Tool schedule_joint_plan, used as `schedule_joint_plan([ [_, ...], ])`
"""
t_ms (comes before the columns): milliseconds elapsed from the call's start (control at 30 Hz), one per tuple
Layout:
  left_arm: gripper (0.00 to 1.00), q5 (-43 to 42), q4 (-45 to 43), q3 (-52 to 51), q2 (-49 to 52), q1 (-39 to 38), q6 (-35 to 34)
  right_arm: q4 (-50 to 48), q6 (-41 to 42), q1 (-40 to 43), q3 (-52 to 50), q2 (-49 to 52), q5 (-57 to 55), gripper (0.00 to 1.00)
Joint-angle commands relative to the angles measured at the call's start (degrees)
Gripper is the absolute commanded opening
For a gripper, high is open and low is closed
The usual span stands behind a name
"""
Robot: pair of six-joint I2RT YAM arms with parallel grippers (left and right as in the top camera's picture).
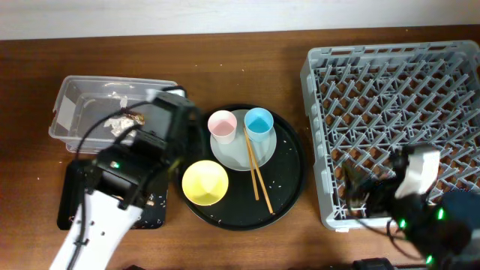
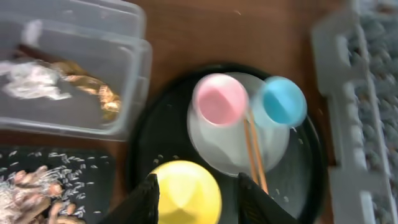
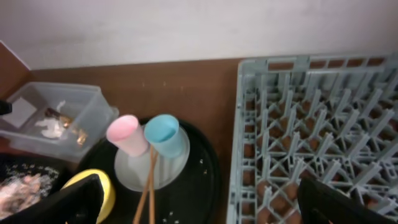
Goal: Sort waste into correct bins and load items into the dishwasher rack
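The round black tray (image 1: 289, 161) holds a pink cup (image 1: 222, 125), a blue cup (image 1: 258, 122), a pale plate (image 1: 236, 154), chopsticks (image 1: 259, 176) and a yellow bowl (image 1: 205, 182). The clear tub (image 1: 75, 112) holds the white tissue (image 2: 34, 81) and gold-brown wrapper (image 2: 93, 90). The shallow black tray (image 1: 71, 202) carries food scraps (image 2: 28, 190) with white grains. My left gripper (image 2: 198, 186) is open and empty, raised above the yellow bowl (image 2: 186, 196). My right gripper (image 3: 199, 202) is wide open and empty over the front left corner of the grey rack (image 1: 397, 112).
The rack (image 3: 311, 124) fills the right side of the table and holds nothing. My left arm (image 1: 112, 195) covers much of the shallow black tray. Loose white grains lie on the round tray (image 2: 155, 124).
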State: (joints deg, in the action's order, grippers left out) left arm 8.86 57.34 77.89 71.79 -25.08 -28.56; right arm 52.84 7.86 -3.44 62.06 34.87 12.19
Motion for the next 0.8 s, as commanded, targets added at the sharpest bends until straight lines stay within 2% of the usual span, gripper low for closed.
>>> schedule_joint_plan([
  [0,0.40,-3.0,0.0,0.4,0.0,8.6,-0.1,1.7,1.2,-0.3,8.1,8.2,5.6,0.98],
  [100,0.40,-7.7,0.2,0.4,0.0,15.6,-0.1,1.8,1.3,-0.3,10.3,12.6,11.8,0.98],
  [133,0.45,-8.9,0.3,0.4,0.0,17.3,-0.1,2.0,1.3,-0.3,10.2,13.8,13.4,0.95],
  [167,0.63,-9.3,0.5,0.4,0.0,19.2,-0.1,3.4,1.4,-0.3,10.2,15.4,14.4,0.79],
  [200,0.82,-8.9,1.1,0.4,0.0,20.9,-0.1,5.6,2.6,-0.4,10.2,17.5,14.4,0.74],
  [300,0.98,-8.7,2.4,0.4,0.0,22.7,-0.1,9.5,2.8,-2.1,10.0,22.2,13.5,0.61],
  [467,0.99,-8.7,3.4,0.4,0.0,22.7,-0.1,10.0,3.2,-11.7,9.8,30.5,1.2,0.55],
  [533,0.99,-8.7,3.4,0.4,0.0,22.7,-0.1,9.9,3.2,-14.9,9.8,33.5,-0.8,0.47],
  [767,0.99,-8.7,3.4,0.4,0.0,22.7,-0.1,8.9,6.4,-22.8,9.8,48.0,-2.4,0.37],
])
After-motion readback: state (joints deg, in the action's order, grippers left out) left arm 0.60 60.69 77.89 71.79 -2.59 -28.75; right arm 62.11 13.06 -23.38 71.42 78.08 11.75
